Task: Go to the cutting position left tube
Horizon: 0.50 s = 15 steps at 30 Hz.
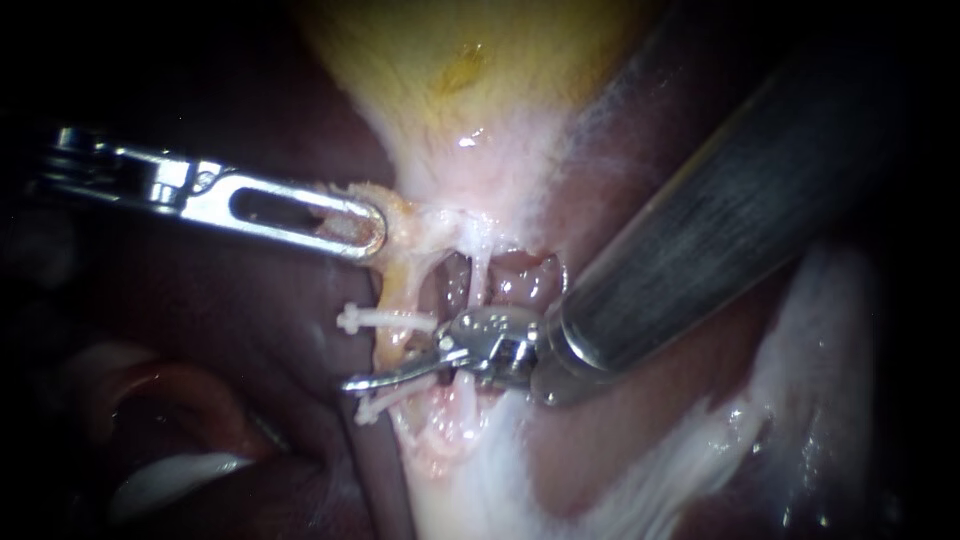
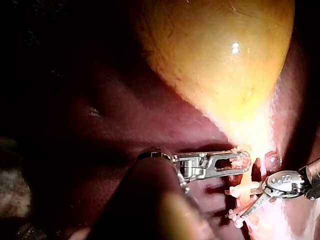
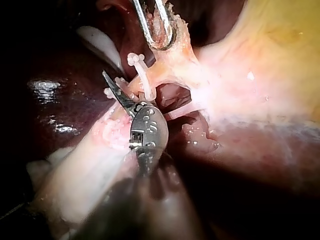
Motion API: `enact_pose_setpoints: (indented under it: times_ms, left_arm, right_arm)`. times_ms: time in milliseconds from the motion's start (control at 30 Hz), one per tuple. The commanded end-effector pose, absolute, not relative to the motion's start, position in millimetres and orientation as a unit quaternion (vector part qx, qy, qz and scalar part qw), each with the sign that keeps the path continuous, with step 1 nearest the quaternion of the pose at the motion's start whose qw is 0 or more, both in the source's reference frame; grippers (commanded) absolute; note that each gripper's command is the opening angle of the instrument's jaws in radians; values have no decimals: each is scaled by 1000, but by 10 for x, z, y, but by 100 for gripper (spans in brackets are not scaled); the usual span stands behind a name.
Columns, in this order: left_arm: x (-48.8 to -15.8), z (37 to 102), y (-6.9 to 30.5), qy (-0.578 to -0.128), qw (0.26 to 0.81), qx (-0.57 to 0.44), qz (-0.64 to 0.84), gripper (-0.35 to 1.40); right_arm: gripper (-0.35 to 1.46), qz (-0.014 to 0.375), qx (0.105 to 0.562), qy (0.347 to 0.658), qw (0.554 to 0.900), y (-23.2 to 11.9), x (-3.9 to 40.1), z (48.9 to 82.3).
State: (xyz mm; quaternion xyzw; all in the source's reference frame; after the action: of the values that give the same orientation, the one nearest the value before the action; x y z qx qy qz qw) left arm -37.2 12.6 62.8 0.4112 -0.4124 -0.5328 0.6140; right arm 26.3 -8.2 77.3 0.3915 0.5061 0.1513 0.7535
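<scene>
All 3 cameras look from close by, sharing the clipped tube [image 1: 392, 290].

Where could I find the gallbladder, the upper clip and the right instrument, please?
Gallbladder [image 1: 450, 70]: endoscope view, on its yellow wall.
Upper clip [image 1: 390, 320]: endoscope view, on the middle of its white bar.
Right instrument [image 1: 385, 377]: endoscope view, on its slim metal tip.

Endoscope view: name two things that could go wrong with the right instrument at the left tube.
The right instrument lies between the upper clip and lower clip on the left tube; a drift might nick or dislodge one. The left instrument is shut on tissue beside the tube; if that grip slips, the tube could shift.
</scene>
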Motion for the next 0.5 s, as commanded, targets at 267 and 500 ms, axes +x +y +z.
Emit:
enact_pose_setpoints:
  times_ms: [267, 500]
  left_arm:
    - [-372, 627, 126, -413, 614, 412, -532, -35]
    - [-370, 626, 125, -413, 614, 412, -532, -35]
  right_arm:
    - [139, 154, 395, 499, 756, -82, 260, 773]
    - [143, 158, 399, 490, 758, -70, 242, 770]
